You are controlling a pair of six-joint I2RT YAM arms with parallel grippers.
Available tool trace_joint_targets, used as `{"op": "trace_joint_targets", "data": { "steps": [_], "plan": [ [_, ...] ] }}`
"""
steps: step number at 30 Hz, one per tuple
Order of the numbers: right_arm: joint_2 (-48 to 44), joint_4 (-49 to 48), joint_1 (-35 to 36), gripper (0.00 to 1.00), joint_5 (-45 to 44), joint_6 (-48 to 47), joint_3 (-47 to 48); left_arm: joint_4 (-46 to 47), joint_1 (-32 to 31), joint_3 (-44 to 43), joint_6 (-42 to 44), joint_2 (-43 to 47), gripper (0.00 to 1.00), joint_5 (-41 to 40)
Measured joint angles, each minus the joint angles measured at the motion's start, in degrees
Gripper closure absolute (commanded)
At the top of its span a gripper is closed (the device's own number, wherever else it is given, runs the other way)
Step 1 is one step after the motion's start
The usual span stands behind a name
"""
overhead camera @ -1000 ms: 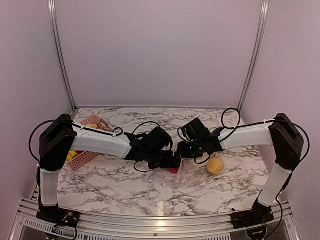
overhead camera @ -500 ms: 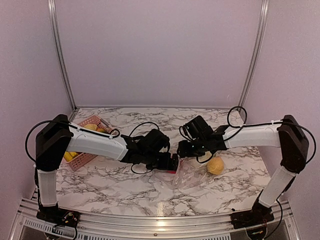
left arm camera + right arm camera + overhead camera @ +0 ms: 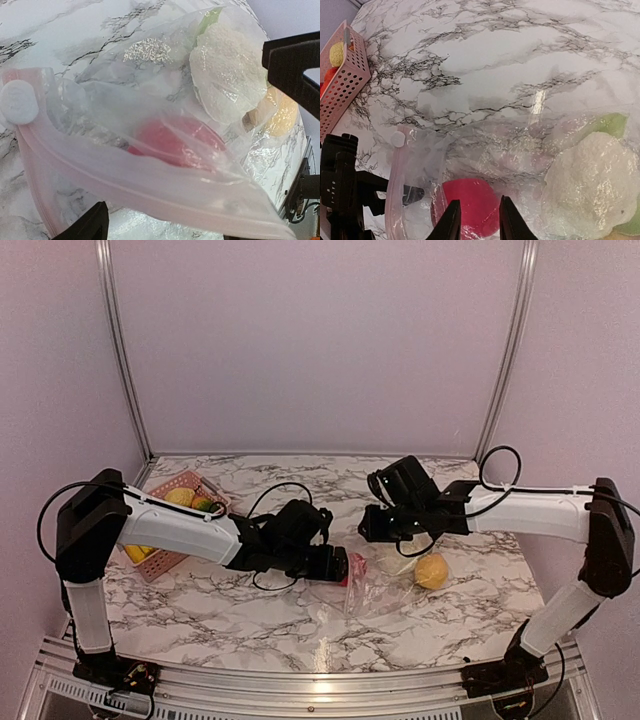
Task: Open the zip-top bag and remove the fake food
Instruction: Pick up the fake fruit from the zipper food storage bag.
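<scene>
Bench (image 3: 200, 612) of marbled white carries the zip-top bag (image 3: 378, 585), which lies flat right of centre, well apart from the pink basket (image 3: 163, 558) at the far left. The bag's mouth seems parted only a little, so the step in hand looks to be widening it. That likely calls for each side of the mouth to be taken separately and drawn apart slowly. A grip that bunches both walls together would only drag the bag across the bench. The pink zip strip (image 3: 150, 192) is the firmest place to hold. The thin film above the fake food (image 3: 175, 142) would probably stretch or slip.

Both arms reach inward, forearms low and nearly level, with their wrists meeting over the bag. The left gripper (image 3: 342, 566) faces the mouth from the left, its jaws spread wide with the zip strip running between them, not yet closed on it. The right gripper (image 3: 478, 222) points down at the film over the red piece, jaws narrowed to a slim gap. Whether any film is pinched there, I cannot tell.
</scene>
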State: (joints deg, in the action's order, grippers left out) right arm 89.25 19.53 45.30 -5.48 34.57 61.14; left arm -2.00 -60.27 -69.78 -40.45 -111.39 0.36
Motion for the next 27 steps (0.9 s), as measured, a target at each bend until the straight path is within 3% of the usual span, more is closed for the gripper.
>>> {"op": "trace_joint_targets", "data": {
  "steps": [13,20,27],
  "plan": [
    [3.56,-2.10,0.17,0.80,3.76,1.86,-4.85,0.46,0.00,0.00,1.51,0.00,0.21,0.00],
    [6.27,-3.85,0.17,0.66,4.13,1.81,-4.94,0.35,0.00,-0.02,3.37,0.00,0.12,0.00],
    [8.11,-5.14,0.17,0.54,5.46,1.20,-5.16,-1.18,0.00,-0.11,4.72,0.00,0.10,-0.98]
  ]
}}
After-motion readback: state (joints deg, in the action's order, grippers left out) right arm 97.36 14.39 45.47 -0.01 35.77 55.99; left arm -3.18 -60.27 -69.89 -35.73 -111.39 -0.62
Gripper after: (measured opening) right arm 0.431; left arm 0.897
